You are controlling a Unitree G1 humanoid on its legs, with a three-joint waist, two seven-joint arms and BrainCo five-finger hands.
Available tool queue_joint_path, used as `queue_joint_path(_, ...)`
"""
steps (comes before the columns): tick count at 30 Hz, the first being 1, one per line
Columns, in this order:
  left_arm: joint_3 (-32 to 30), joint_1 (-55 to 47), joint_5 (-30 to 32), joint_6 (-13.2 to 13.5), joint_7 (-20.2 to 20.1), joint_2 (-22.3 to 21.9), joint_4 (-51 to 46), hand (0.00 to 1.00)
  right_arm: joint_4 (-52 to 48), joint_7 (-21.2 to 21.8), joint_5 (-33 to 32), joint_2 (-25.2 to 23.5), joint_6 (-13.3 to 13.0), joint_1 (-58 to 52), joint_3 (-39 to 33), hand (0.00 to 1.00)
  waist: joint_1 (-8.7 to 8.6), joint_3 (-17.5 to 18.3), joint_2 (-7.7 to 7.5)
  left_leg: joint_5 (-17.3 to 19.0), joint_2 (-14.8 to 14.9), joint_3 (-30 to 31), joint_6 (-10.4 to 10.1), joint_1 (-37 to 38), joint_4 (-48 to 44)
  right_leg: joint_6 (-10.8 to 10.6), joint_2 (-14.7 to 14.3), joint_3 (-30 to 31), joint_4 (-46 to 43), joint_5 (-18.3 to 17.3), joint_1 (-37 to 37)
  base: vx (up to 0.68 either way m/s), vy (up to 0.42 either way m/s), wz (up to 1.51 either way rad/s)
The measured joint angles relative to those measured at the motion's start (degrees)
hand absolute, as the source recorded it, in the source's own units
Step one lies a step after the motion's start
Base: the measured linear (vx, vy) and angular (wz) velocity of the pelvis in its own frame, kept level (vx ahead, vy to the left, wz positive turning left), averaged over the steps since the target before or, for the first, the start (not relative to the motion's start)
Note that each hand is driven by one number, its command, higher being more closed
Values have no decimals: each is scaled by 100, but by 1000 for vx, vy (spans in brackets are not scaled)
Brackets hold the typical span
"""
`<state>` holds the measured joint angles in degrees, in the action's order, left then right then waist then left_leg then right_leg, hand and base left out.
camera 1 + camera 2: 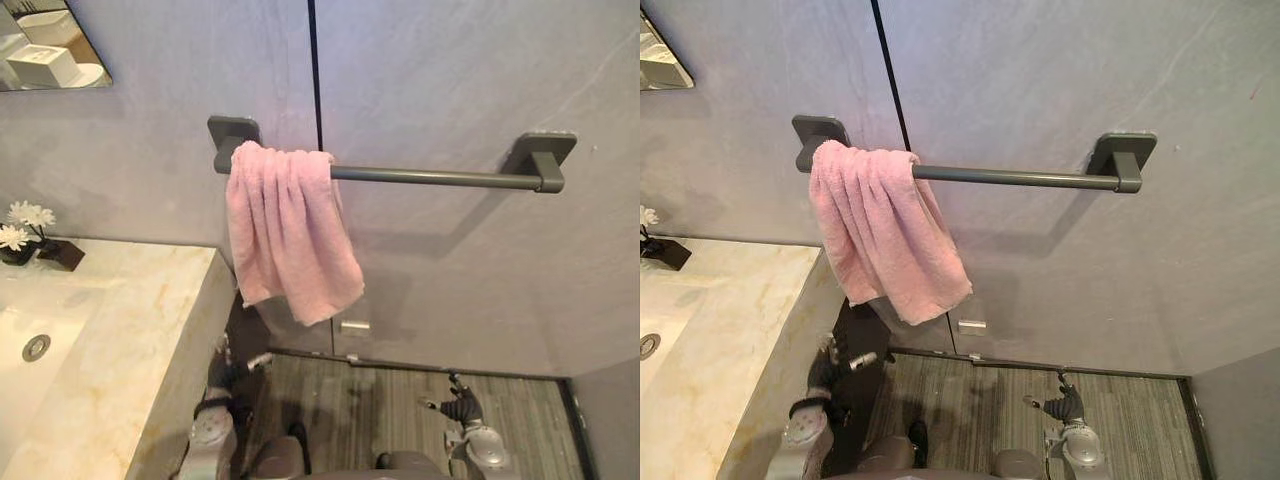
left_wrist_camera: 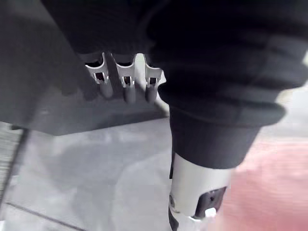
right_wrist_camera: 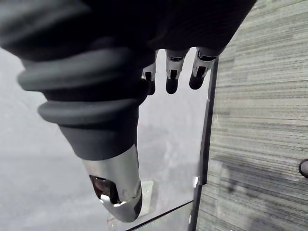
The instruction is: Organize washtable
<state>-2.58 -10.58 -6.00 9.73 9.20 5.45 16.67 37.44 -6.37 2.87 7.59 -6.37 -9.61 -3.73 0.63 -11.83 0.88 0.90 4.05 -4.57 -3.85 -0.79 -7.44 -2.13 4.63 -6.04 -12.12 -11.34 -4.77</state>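
Note:
A pink towel (image 1: pixel 285 235) hangs bunched over the left end of a dark grey towel bar (image 1: pixel 430 178) on the grey wall. The marble washtable (image 1: pixel 130 320) stands at the left, with a sink drain (image 1: pixel 36 347) in its basin. My left hand (image 1: pixel 222 378) hangs low beside the washtable's side, below the towel; its fingers (image 2: pixel 125 82) are straight and hold nothing. My right hand (image 1: pixel 462 407) hangs low at the right over the floor, its fingers (image 3: pixel 172 72) relaxed and empty.
White flowers (image 1: pixel 25 222) in a dark pot sit at the washtable's back edge. A mirror (image 1: pixel 45 45) hangs at the upper left. A small pale plate (image 1: pixel 354 326) sits low on the wall. Striped grey floor (image 1: pixel 400 400) lies below.

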Motion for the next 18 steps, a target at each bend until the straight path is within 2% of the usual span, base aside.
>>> queue_joint_path(5,-15,164,104,138,332,0,-398,0,-2,13,4,73,-4,-78,13,0,-76,177,63,-129,-17,-7,11,136,335,-21,-45,20,304,163,-107,4,-8,-3)
queue_joint_path(6,-15,221,221,138,391,4,-399,0,-2,22,5,70,-4,-80,31,0,-133,206,48,-131,-27,-10,15,168,355,-29,-51,20,369,187,-158,0,0,0)
queue_joint_path(10,28,530,581,134,632,121,-429,0,-3,37,7,71,-4,-79,41,0,-143,230,17,-183,-37,-120,40,321,521,-46,-58,134,451,246,-211,1,1,-13)
queue_joint_path(16,135,953,896,114,727,409,-429,0,-15,111,7,99,-3,-66,215,0,-197,285,-36,-297,-41,-265,88,422,757,-64,-71,284,676,438,-233,-20,10,-15)
queue_joint_path(17,140,939,897,73,722,431,-424,100,-29,136,8,101,-3,-84,220,0,-198,287,-39,-307,-43,-314,91,461,795,-70,-68,316,704,462,-234,-38,16,-22)
queue_joint_path(18,184,938,905,49,705,462,-419,100,-31,148,9,109,-2,-87,240,0,-186,291,-43,-336,-50,-345,98,499,851,-72,-66,330,733,484,-236,-46,15,-15)
